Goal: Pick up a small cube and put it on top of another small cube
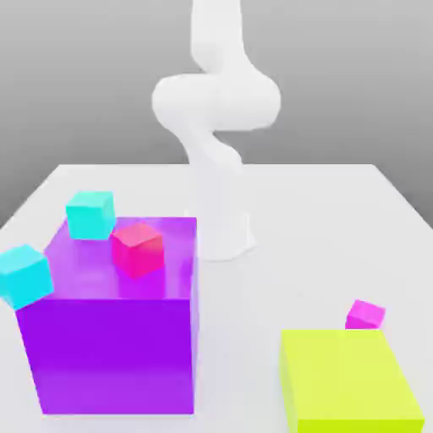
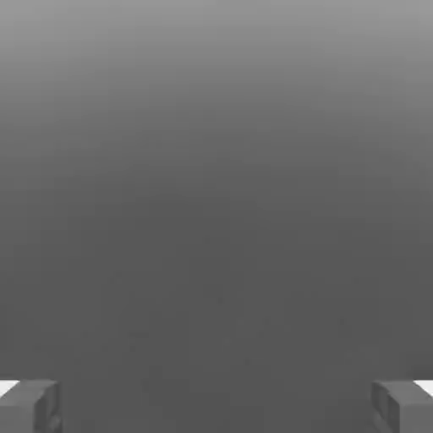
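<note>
Nearest, yellow-green block (image 1: 348, 379) has the small magenta cube (image 1: 365, 315) just behind it; gripper (image 2: 216, 406) spread wide, holding nothing.

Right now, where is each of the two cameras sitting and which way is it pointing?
Exterior view: off the arm, above the table, looking down past the purple block, yellow-green block and magenta cube to the white arm.
Hand view: on the hand, facing plain grey; two grey fingertips stand far apart, jaws open.
Shared: the two views have nothing in common.
</note>
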You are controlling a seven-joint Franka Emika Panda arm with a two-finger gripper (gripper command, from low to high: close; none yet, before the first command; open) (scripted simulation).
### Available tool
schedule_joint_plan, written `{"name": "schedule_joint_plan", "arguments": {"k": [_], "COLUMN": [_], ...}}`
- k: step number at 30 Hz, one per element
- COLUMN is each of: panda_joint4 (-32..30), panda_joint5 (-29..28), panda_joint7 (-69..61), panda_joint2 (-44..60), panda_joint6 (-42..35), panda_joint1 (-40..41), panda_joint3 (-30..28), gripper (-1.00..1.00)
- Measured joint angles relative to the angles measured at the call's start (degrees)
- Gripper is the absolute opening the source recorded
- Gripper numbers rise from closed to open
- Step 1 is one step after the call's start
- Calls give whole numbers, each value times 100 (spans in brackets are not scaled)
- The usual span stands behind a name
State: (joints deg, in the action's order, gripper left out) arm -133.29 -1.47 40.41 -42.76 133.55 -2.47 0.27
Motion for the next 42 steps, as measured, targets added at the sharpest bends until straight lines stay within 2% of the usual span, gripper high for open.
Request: {"name": "schedule_joint_plan", "arguments": {"k": [11,21,30,38,42], "panda_joint4": [-664,-1261,-1807,-2297,-2235], "panda_joint5": [-540,-739,-573,-75,-160], "panda_joint7": [-2490,-4927,-7365,-9784,-9953], "panda_joint2": [1375,2600,3681,4609,5343], "panda_joint6": [768,1467,2119,2705,3290], "panda_joint1": [-1088,-1998,-2688,-3220,-3251], "panda_joint3": [-7,-52,79,476,450], "gripper": [0,0,0,0,0]}}
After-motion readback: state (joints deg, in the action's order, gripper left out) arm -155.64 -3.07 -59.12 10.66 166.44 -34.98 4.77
